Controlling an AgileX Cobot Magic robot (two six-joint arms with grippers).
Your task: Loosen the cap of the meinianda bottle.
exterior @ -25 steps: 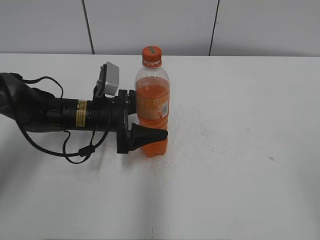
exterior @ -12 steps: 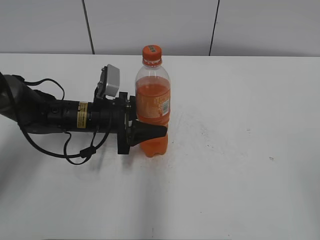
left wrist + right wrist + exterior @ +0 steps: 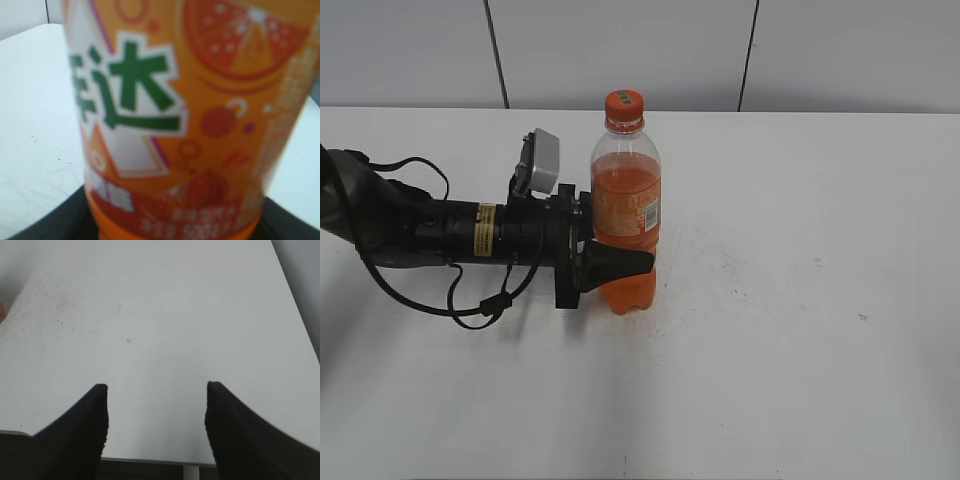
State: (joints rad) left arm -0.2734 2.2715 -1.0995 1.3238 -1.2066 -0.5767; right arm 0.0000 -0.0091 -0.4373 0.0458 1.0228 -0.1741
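The meinianda bottle stands upright on the white table, with orange drink and an orange label. Its orange cap sits on top with nothing touching it. My left gripper comes in level from the left and is shut on the bottle's lower body, one black finger across its front. In the left wrist view the label fills the frame, with black fingers at both lower corners. My right gripper is open and empty over bare table; it is out of the exterior view.
The white table stretches right and front of the bottle. A grey panelled wall stands behind the table's far edge. The left arm's cables loop on the table at the left. The table's edge shows under the right gripper.
The left gripper has stayed in place and its front finger has drawn in against the bottle. In the last half second nothing visibly moved.
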